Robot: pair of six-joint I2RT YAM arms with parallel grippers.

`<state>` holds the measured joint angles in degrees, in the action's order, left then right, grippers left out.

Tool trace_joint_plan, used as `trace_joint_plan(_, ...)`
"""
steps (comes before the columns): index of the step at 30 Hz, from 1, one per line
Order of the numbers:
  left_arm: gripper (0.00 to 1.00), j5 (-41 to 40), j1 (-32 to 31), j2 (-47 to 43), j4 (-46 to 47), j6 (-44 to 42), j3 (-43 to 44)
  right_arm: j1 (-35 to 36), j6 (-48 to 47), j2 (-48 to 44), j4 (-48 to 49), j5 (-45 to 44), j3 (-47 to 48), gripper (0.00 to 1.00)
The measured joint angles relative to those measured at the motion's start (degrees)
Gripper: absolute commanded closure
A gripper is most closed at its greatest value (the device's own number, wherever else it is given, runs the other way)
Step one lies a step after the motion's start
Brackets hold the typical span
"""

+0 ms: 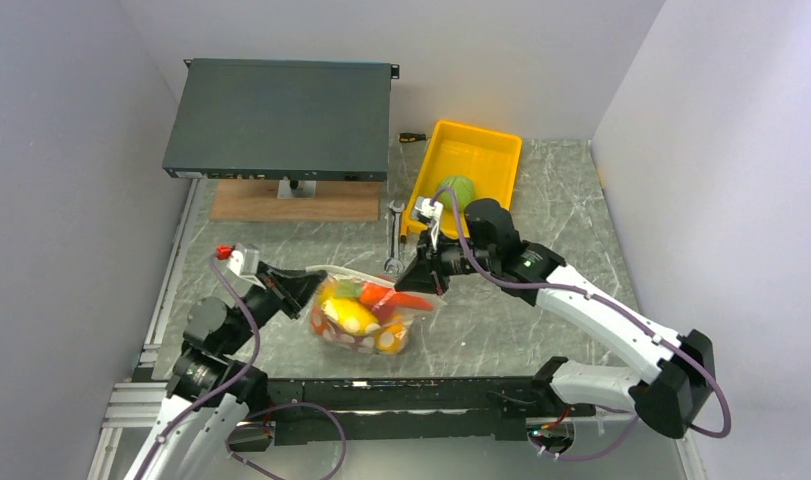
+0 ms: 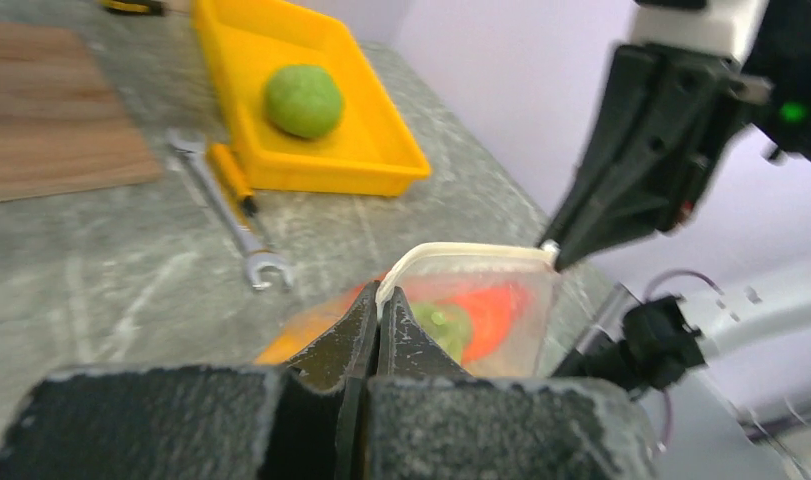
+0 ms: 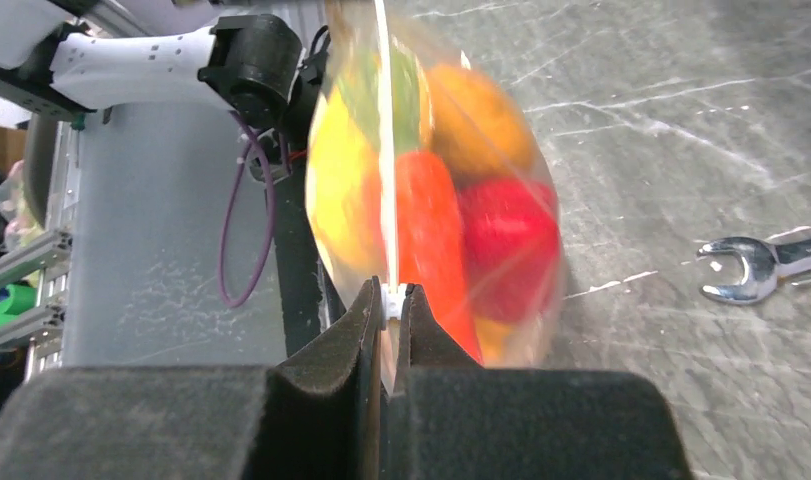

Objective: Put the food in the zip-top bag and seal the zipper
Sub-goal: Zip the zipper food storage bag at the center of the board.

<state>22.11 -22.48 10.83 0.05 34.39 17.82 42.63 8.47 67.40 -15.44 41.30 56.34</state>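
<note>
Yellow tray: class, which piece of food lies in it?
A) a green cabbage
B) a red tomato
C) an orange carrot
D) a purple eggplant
A: a round green cabbage sits alone on the floor of the yellow tray.

This is a robotics lab bench, by every sign. Plain white panels (image 1: pixel 71 150) box in a grey marbled table (image 1: pixel 561 200). Far beyond the left pincer (image 1: pixel 314 299) a dark rack-mount unit (image 1: pixel 281 120) sits on a wooden board (image 1: pixel 291 205). Just beyond the right pincer (image 1: pixel 413 283) lie a wrench (image 1: pixel 394 235) and a yellow tray (image 1: pixel 481 160), with a screwdriver (image 1: pixel 412 137) at the tray's far corner (shop tools, not kitchenware). Behind both pincers, aluminium framing (image 1: pixel 131 400) and purple cables (image 3: pixel 222 255) line the near edge.
</note>
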Motion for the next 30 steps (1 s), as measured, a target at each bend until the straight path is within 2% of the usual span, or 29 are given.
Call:
trace_joint_plan(4, 1.00, -9.51, 0.00, 1.27, -12.26, -3.82, 9.03, -0.04, -0.74, -4.24, 0.07, -2.43, -2.67, 1.00)
trace_joint_plan(7, 1.00, -14.38, 0.00, 2.49, -18.01, -5.16, 11.93, -0.09, -0.85, -5.70, 0.09, -4.00, -4.20, 1.00)
trace_joint_plan(15, 1.00, -24.55, 0.00, 3.19, -28.89, -6.69, 12.33, -0.22, 0.13, -7.48, 0.66, -6.80, -9.94, 1.00)
trace_joint_plan(22, 1.00, -28.04, -0.22, 3.26, -33.16, -4.94, 14.27, -0.17, 2.95, -6.40, 5.77, -5.11, -11.52, 1.00)
trace_joint_plan(23, 0.95, -28.92, -0.24, 3.30, -33.81, -4.48, 14.56, -0.15, 3.63, -5.66, 6.67, -4.74, -11.54, 1.00)
trace_joint_plan(24, 0.85, -29.77, -0.22, 3.43, -34.51, -3.80, 14.91, -0.13, 4.31, -4.81, 7.61, -4.72, -11.54, 1.00)
trace_joint_plan(28, 0.39, -35.19, -0.09, 4.92, -37.73, -1.70, 16.83, -0.17, 7.32, -1.66, 9.97, -6.08, -11.54, 1.00)
trace_joint_plan(30, 0.26, -38.14, 0.20, 5.57, -39.34, -1.05, 18.01, -0.28, 9.07, 0.09, 10.43, -8.20, -11.43, 1.00)
